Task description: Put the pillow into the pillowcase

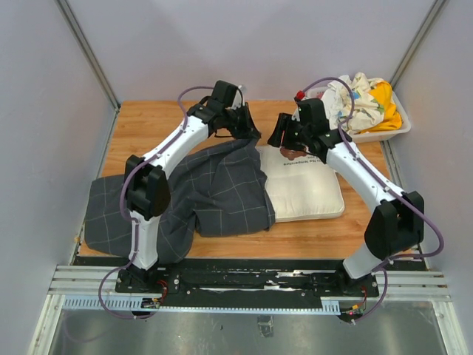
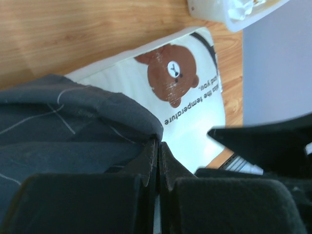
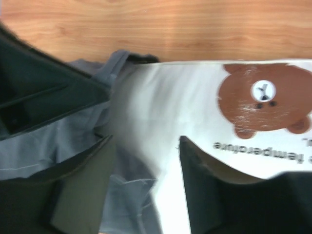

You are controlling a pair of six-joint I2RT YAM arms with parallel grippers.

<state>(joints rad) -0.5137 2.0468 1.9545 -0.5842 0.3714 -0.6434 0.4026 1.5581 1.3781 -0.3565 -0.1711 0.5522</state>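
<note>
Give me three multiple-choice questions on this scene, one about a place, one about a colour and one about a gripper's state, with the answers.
1. Where does the white plastic bin of cloths stand?
A. At the far right corner of the wooden table
B. At the near left corner
C. Between the two arm bases

2. What colour is the bear print on the cream-white soft rectangular pillow?
A. Black
B. Brown
C. Yellow

3. What state is the left gripper in?
A. Open above bare wood
B. Shut on the bin's rim
C. Shut on the edge of the dark charcoal-grey grid-patterned fabric pillowcase

Answers:
1 A: the top view shows the bin at the far right edge.
2 B: both wrist views show a brown bear.
3 C: the left wrist view shows the fingers pressed together with the grey fabric's edge at their tips.
</note>
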